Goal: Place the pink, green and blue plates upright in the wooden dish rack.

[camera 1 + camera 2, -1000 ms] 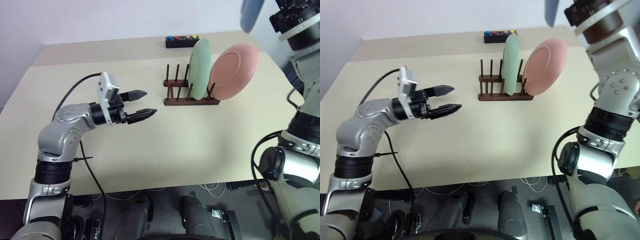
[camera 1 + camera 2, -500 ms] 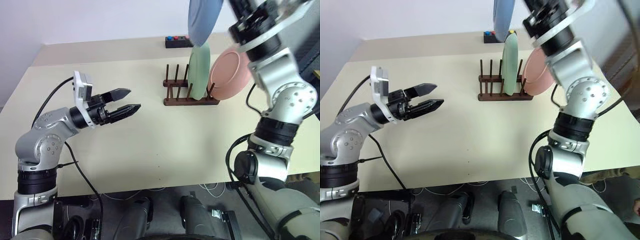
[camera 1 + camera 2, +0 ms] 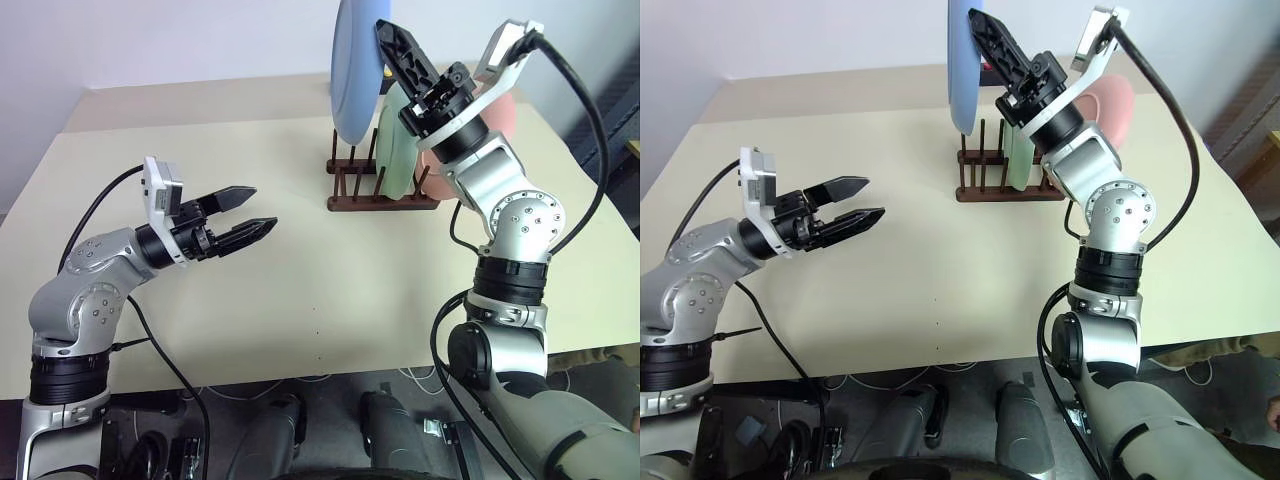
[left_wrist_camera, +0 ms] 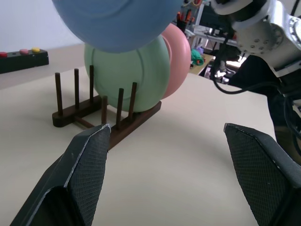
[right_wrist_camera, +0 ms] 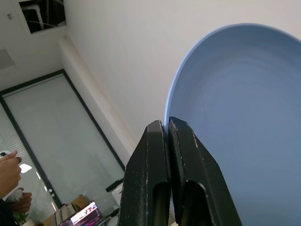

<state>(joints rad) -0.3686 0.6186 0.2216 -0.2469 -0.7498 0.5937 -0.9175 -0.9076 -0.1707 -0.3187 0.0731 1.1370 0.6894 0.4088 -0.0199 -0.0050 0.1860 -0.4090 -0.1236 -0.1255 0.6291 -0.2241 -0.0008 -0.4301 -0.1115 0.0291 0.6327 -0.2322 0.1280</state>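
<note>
The light blue round matte plate [image 3: 357, 70] looks stiff and fairly light, because a thin pinch at its rim is enough to carry it on edge. I judge that its smooth surface can slip or swing in such a small grip, and it may chip if it knocks the pegs, so the rim is the right place to hold it. It is plain, without pattern, with a shallow hollow face.

The right gripper [image 5: 165, 126] is closed tightly on the rim of this plate and holds it in the air above the small dark brown wooden dish rack [image 3: 380, 190], which stands near the far edge of the tabletop [image 3: 300, 300]. The pale mint green plate [image 4: 127, 75] and the salmon pink plate [image 4: 178, 59] stand upright in the rack already. The left gripper [image 3: 246, 212] hangs wide apart and empty over the left part of the tabletop.
</note>
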